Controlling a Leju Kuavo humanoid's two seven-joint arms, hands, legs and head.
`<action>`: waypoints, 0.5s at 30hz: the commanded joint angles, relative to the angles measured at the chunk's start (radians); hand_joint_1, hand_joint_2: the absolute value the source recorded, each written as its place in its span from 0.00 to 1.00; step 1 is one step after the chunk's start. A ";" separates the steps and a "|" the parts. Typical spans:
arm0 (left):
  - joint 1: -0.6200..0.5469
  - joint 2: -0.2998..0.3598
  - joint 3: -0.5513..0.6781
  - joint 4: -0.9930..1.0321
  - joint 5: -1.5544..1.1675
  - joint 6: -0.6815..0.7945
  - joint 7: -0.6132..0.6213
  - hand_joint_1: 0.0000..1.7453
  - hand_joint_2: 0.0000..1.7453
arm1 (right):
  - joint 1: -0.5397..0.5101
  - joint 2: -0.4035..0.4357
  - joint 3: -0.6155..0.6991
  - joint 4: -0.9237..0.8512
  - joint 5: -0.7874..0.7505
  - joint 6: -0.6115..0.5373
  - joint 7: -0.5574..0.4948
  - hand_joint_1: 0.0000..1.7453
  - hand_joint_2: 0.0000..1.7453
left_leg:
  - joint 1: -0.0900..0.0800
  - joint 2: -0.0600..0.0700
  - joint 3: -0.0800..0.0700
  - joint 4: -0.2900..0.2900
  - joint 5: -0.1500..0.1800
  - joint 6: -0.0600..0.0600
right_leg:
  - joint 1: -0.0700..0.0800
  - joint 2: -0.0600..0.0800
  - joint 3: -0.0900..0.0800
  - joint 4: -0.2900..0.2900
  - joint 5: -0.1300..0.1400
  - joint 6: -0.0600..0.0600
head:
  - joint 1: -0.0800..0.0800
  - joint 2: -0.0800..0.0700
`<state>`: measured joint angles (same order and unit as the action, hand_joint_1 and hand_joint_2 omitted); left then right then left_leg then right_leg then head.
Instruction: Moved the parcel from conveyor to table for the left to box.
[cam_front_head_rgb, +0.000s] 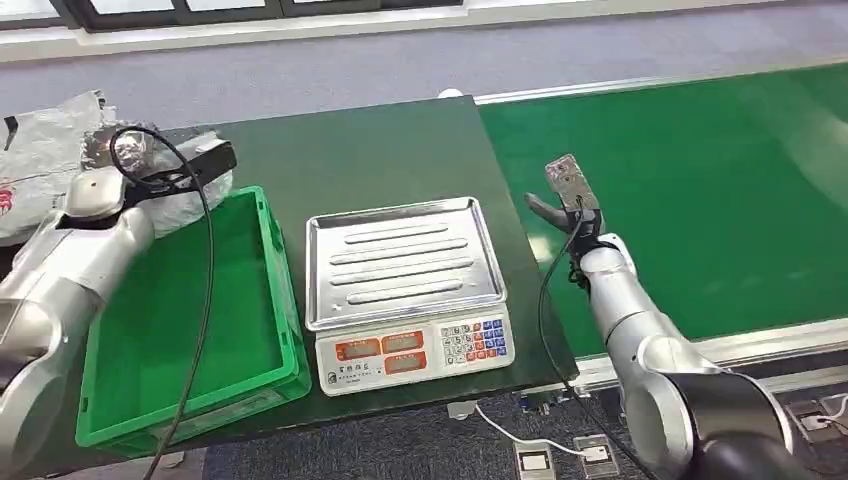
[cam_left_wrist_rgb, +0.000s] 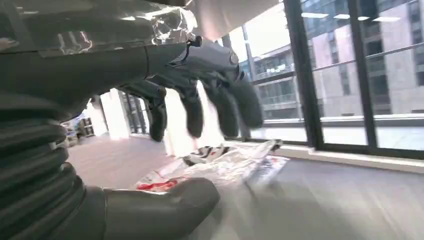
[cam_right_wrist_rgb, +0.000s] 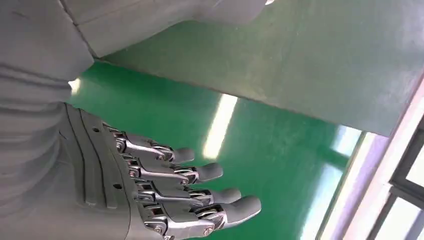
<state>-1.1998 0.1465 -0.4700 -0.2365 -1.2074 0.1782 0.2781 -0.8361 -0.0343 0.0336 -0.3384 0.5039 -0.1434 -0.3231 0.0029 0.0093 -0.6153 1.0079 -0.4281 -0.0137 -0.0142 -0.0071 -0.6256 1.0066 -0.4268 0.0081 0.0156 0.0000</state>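
My left hand (cam_front_head_rgb: 198, 167) hovers over the far rim of the green crate (cam_front_head_rgb: 285, 300), its fingers (cam_left_wrist_rgb: 200, 102) spread with nothing in them. Just beyond it lie crumpled plastic parcels (cam_front_head_rgb: 45, 150), white and silver with red print (cam_left_wrist_rgb: 225, 165); one white bag (cam_front_head_rgb: 190, 208) lies right under the hand. My right hand (cam_front_head_rgb: 566, 198) is raised over the near-left edge of the green conveyor belt (cam_front_head_rgb: 700, 190), flat and open, fingers (cam_right_wrist_rgb: 200, 195) stretched out above bare belt. I see no parcel on the belt.
A weighing scale with a steel tray (cam_front_head_rgb: 400, 260) and keypad stands mid-table, between crate and belt. The dark table (cam_front_head_rgb: 370, 150) has bare room behind the scale. A black cable loops off my left arm over the crate. Cables and sockets lie on the floor below.
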 joint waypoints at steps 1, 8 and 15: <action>-0.032 -0.063 0.057 0.032 -0.013 0.028 -0.032 0.00 1.00 | -0.038 0.005 0.027 0.059 -0.001 -0.004 0.005 0.00 1.00 | 0.001 -0.002 0.002 0.000 -0.001 0.000 | 0.001 0.000 0.003 -0.001 -0.001 0.000 | 0.000 0.000; -0.033 -0.067 0.076 0.031 -0.001 0.035 -0.046 0.00 1.00 | -0.038 0.003 0.027 0.059 -0.001 -0.001 0.003 0.00 1.00 | 0.001 -0.001 0.001 0.000 0.000 0.000 | 0.001 0.000 0.001 0.000 0.000 0.000 | 0.000 0.000; -0.027 -0.076 0.112 0.031 0.011 0.059 -0.069 0.00 1.00 | -0.047 0.006 0.028 0.063 0.003 -0.002 0.010 0.00 1.00 | 0.001 -0.001 0.001 0.000 -0.001 0.000 | 0.001 0.001 0.002 -0.001 0.000 0.000 | 0.000 0.000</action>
<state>-1.1998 0.0980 -0.4459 -0.2407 -1.2036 0.2167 0.2300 -0.8361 -0.0328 0.0336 -0.3357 0.5051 -0.1465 -0.3220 0.0030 0.0087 -0.6153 1.0079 -0.4281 -0.0137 -0.0141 -0.0071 -0.6256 1.0066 -0.4268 0.0081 0.0156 0.0000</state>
